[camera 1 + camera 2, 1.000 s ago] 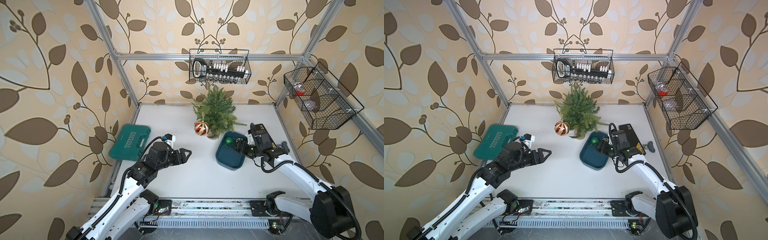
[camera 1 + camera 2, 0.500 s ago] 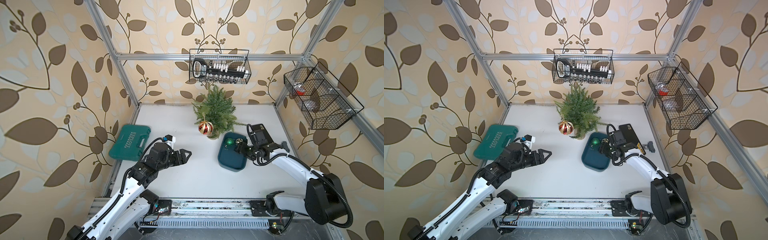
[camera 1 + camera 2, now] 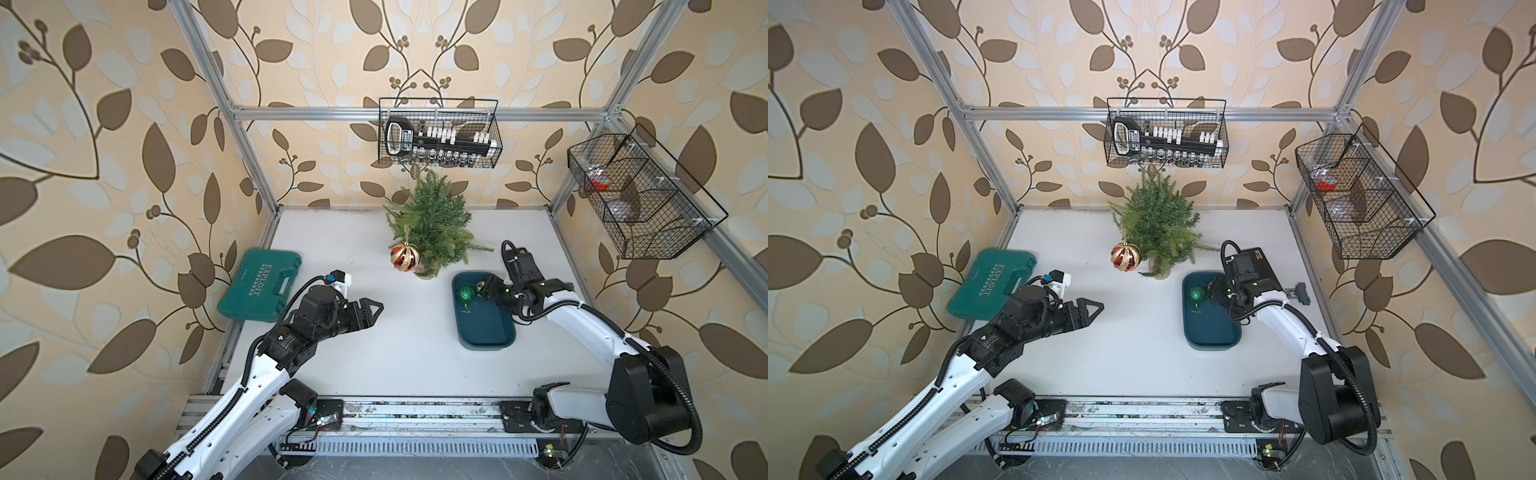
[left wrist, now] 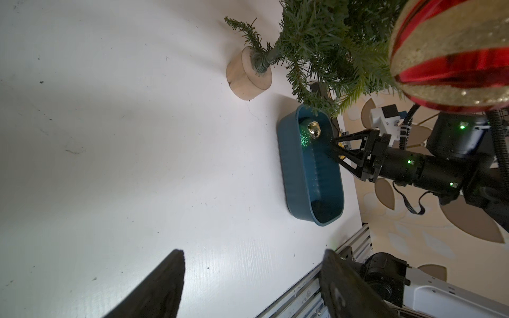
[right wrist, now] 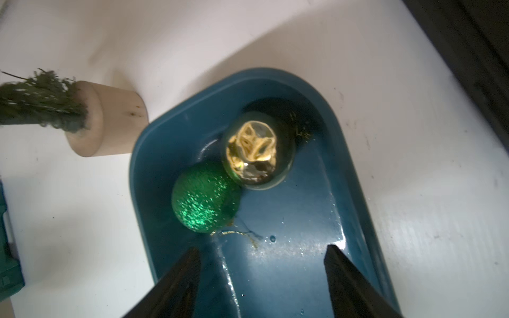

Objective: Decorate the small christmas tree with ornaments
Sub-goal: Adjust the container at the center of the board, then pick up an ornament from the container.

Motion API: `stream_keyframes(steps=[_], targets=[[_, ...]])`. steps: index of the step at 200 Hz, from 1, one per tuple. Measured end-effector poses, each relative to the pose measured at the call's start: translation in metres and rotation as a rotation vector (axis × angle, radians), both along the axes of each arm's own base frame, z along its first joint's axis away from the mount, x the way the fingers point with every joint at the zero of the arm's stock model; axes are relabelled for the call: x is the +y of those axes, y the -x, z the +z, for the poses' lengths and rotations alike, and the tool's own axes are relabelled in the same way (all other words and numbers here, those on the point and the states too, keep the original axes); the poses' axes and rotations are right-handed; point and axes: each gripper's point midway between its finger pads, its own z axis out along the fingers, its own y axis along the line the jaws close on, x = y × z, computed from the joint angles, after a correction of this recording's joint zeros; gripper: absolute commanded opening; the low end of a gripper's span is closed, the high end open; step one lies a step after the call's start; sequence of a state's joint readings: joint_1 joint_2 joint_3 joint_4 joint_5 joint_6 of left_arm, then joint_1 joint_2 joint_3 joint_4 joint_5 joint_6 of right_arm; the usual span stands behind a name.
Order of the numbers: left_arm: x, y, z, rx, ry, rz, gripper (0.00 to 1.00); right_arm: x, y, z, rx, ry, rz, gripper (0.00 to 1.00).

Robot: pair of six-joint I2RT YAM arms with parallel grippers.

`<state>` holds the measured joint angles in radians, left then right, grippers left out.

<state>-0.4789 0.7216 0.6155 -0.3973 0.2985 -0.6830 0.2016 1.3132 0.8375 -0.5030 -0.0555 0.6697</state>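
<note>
Two ornaments, the green glittery ball and the gold ball, lie side by side at the back end of the blue tray. Just behind it the small christmas tree stands near the back edge of the bench, with a red-and-gold ball hanging on its left. Over the tray the right gripper hangs with jaws apart, holding nothing. Further out the left gripper hovers empty, jaws wide, beside a green case at the left edge.

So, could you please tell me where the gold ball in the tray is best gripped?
Probably across its round body, from above: the gold ball lies low in the teal tray, its thread apparently tucked by the end wall. Set the jaws on the two sides away from the green glitter ball, which touches it.
</note>
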Motion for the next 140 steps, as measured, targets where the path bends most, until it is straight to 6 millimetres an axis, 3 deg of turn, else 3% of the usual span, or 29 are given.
stream_keyframes(steps=[28,140], targets=[[-0.002,-0.001,-0.001,0.006,0.002,-0.004,0.79,0.003,-0.016,0.005,-0.015,0.007,0.010,0.70],[-0.002,-0.001,-0.002,0.013,0.004,-0.003,0.79,0.003,-0.040,-0.028,0.066,0.107,0.016,0.69]])
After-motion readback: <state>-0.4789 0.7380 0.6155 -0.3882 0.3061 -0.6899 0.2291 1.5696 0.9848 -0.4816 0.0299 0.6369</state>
